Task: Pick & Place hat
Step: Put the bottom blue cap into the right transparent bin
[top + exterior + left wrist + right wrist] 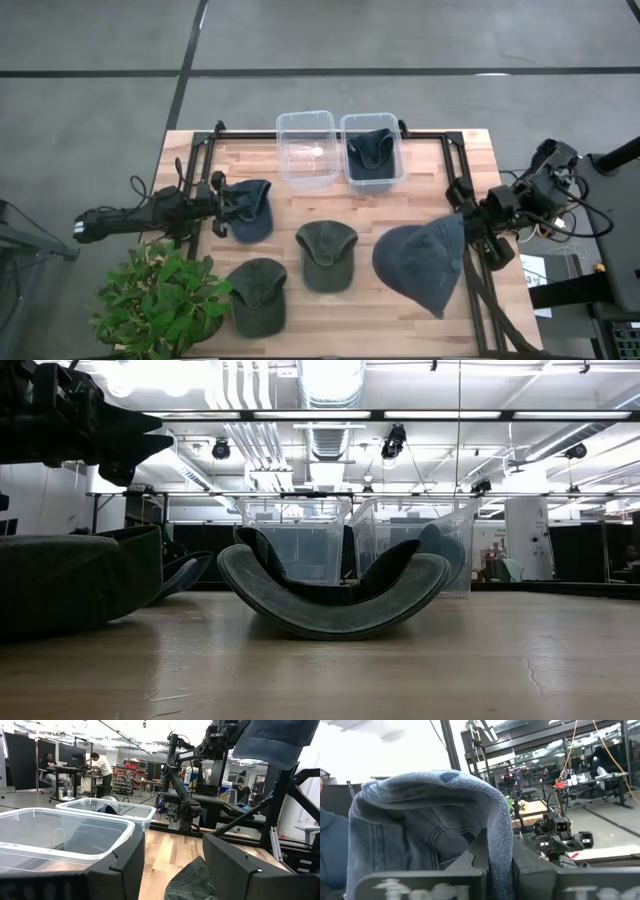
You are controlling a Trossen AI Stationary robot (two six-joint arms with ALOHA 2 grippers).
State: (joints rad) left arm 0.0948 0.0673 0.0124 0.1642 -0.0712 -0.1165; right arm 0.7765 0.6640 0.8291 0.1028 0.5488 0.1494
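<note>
My right gripper (464,216) is shut on a blue-grey denim hat (425,262), held high over the table's right side. The hat also shows in the left wrist view (270,740). My left gripper (216,198) is part open at the left, held well above the table. Its fingers are above the left edge of a darker blue denim hat (250,210), which lies on the table (440,150). Two green hats (327,255) (258,295) lie at the near middle. Another dark hat (370,150) lies inside the right clear bin. My right gripper pinches a fold of the denim hat's cloth (500,855) between its two fingers, at the hat's edge toward the table's right (455,225). The fingers come from the table's right side. The hat is lifted clear and hangs spread out below and beside the gripper. My left gripper has the darker hat's cloth (192,882) below its open fingers; it does not touch it.
Two clear plastic bins (307,150) (372,172) stand side by side at the far middle; the left one holds no hat. A potted plant (160,300) stands at the near left corner. Black frame rails (470,170) run along the table's edges.
</note>
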